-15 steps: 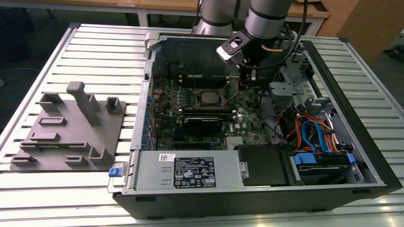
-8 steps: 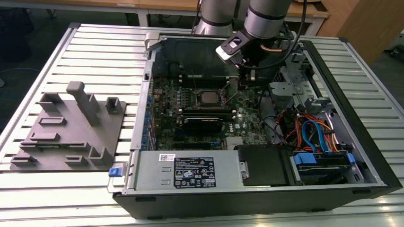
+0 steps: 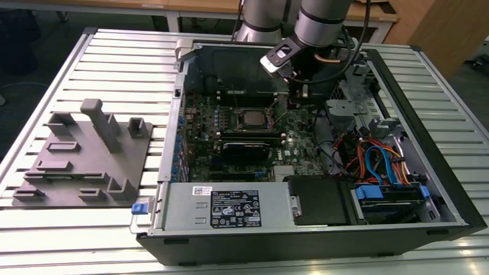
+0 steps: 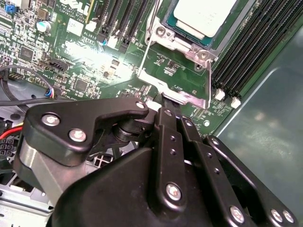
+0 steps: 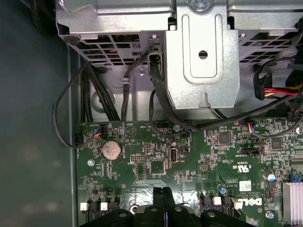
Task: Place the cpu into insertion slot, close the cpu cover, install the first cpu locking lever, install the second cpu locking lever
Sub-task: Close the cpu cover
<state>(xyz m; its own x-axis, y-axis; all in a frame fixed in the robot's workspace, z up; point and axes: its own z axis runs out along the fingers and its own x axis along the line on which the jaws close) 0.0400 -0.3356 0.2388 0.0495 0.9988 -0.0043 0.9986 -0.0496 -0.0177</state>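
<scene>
The cpu, silvery top upward, lies seated in the insertion slot; in the exterior view we see it near the middle of the green motherboard. The cpu cover is not flat over the chip: in the second wrist view we see it swung away from its hinged edge beside the slot, with green board visible through its window. The gripper meets the cover's free edge, its jaws pressed together and the tips touching the metal; we cannot tell whether any of that edge is pinched between them. Long black memory slots run just beside the slot. In the first wrist view the closed fingertips hang over the board near a coin cell and a metal drive cage. The open computer case rests on a slatted table, with a grey fixture at the exterior view's left.
</scene>
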